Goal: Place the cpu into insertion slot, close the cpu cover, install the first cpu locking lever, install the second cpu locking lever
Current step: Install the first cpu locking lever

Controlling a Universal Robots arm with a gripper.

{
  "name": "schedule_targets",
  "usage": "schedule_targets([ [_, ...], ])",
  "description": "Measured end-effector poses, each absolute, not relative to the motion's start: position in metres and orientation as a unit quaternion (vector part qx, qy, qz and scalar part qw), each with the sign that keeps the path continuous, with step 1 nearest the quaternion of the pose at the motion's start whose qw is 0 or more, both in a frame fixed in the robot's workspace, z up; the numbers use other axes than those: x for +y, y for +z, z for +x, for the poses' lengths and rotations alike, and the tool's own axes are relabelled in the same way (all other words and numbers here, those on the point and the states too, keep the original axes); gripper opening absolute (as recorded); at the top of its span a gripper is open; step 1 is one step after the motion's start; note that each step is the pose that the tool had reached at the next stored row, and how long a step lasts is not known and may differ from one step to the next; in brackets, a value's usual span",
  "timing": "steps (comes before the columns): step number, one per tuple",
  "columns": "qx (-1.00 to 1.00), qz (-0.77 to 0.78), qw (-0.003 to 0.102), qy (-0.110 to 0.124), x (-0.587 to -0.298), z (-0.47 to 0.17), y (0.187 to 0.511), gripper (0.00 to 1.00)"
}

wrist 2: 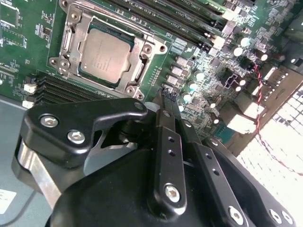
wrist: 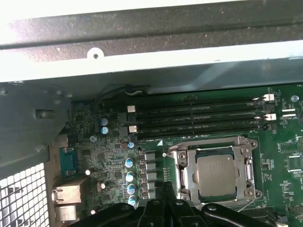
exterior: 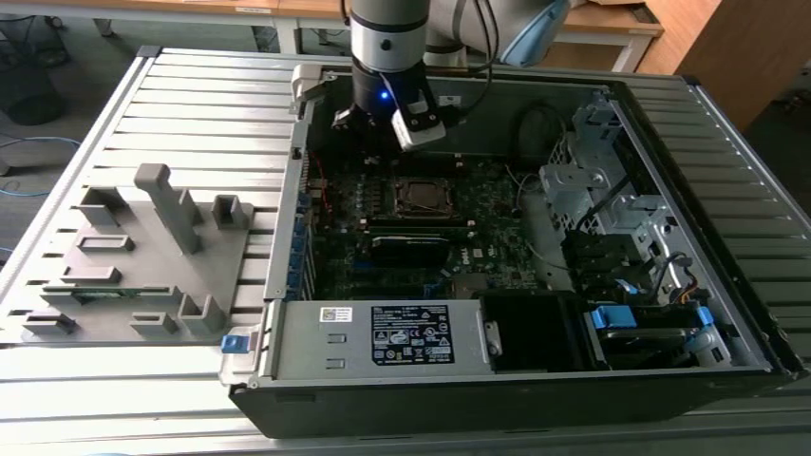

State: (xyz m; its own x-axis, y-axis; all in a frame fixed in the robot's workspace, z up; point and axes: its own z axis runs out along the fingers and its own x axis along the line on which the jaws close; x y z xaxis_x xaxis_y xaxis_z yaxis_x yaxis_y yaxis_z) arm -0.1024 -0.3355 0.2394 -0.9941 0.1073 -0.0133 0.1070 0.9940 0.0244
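hand (wrist 2: pixel 169 97): clenched, empty | small flat grey-brown square cpu (wrist 2: pixel 105 51): seated under silvery metal frame cover (wrist 2: pixel 140 60) | seems light, stiff, fragile; grip edges only

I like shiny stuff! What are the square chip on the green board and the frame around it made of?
The chip probably has a metal top: dull grey with a soft sheen. The frame around it looks like bare metal too, silvery, glinting at its edges.
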Motion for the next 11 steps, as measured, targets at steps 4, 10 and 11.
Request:
schedule_targets([
  [4,0.998,0.054,0.007,0.012,-0.3355,-0.1024,0.2447,0.11],
  [10,0.998,0.054,0.007,0.012,-0.3354,-0.1024,0.2484,0.11],
  [11,0.998,0.054,0.007,0.012,-0.3354,-0.1024,0.2484,0.11],
])
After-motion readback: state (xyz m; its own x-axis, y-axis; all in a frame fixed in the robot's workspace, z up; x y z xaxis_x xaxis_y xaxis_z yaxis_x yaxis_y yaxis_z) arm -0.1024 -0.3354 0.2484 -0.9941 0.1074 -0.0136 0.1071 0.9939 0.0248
